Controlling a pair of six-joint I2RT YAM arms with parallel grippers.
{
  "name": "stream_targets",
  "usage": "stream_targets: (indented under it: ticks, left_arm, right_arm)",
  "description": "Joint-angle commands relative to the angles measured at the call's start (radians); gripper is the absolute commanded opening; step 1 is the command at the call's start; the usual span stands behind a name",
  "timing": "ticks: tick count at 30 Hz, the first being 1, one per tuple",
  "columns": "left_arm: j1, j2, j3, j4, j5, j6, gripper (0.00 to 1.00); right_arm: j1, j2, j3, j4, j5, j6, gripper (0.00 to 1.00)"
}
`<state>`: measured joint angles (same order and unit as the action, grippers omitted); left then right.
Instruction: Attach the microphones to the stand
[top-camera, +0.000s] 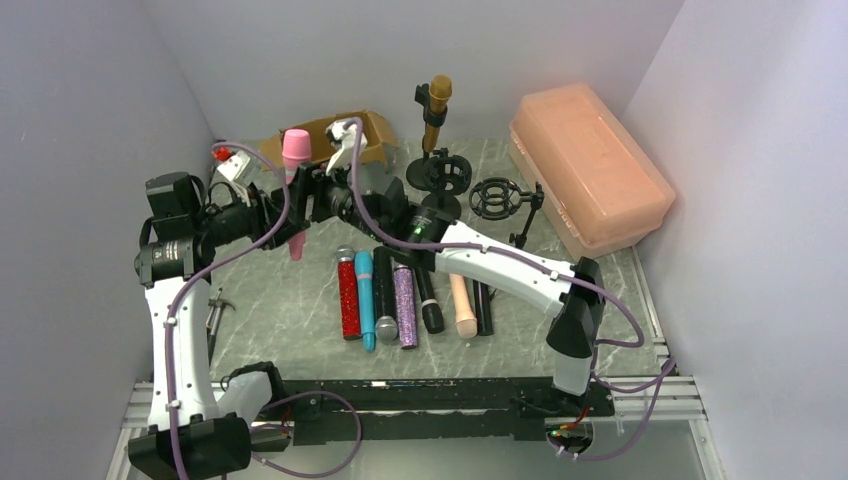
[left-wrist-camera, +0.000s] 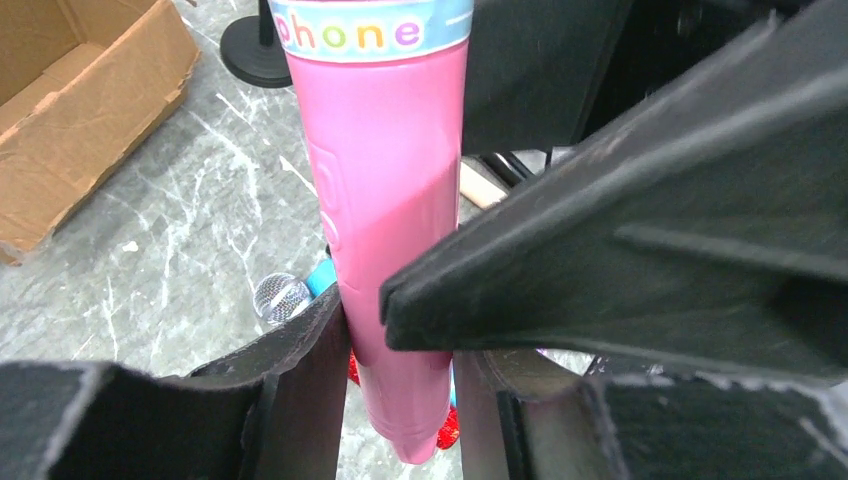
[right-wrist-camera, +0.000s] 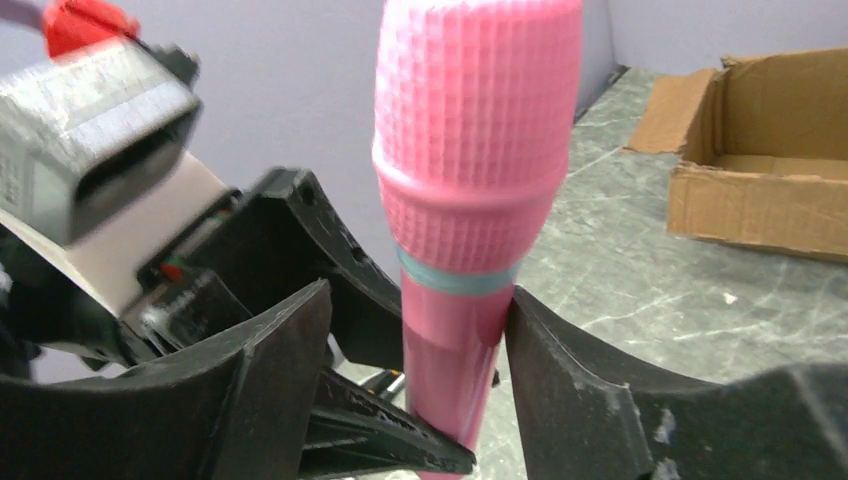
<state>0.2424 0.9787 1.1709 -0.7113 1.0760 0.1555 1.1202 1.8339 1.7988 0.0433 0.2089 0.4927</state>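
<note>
My left gripper is shut on the lower handle of a pink microphone and holds it upright above the table at the back left. In the left wrist view its jaws press both sides of the pink handle. My right gripper is open and straddles the same microphone just under its mesh head. Its right finger touches the handle; the left finger stands off. A gold microphone sits upright in a black stand. Two black shock-mount stands hold nothing.
Several microphones lie side by side mid-table: red glitter, blue, purple glitter, peach and black ones. A cardboard box stands at the back, a pink plastic bin at the right. Grey walls close in.
</note>
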Motion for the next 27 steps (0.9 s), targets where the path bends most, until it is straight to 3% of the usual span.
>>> stream_targets:
  ticks: [1,9,17,25,27]
  left_arm:
    - [-0.002,-0.029,0.008,-0.014,0.077,0.062,0.00]
    - [-0.002,-0.017,0.036,-0.072,0.113,0.120,0.00]
    - [-0.002,-0.011,0.054,-0.140,0.108,0.194,0.00]
    - [-0.002,0.010,0.057,-0.151,0.086,0.196,0.00]
    - [-0.002,0.030,0.070,-0.162,0.056,0.184,0.43]
  right_arm:
    - [-0.047,-0.006,0.155,-0.091,-0.136,0.101,0.68]
    - [-0.053,0.067,0.280,-0.175,-0.242,0.066,0.69]
    - [-0.055,0.103,0.317,-0.217,-0.313,0.024,0.47]
    - [-0.095,0.080,0.338,-0.271,-0.316,-0.048,0.06]
    - [-0.116,0.052,0.328,-0.278,-0.300,-0.078,0.00]
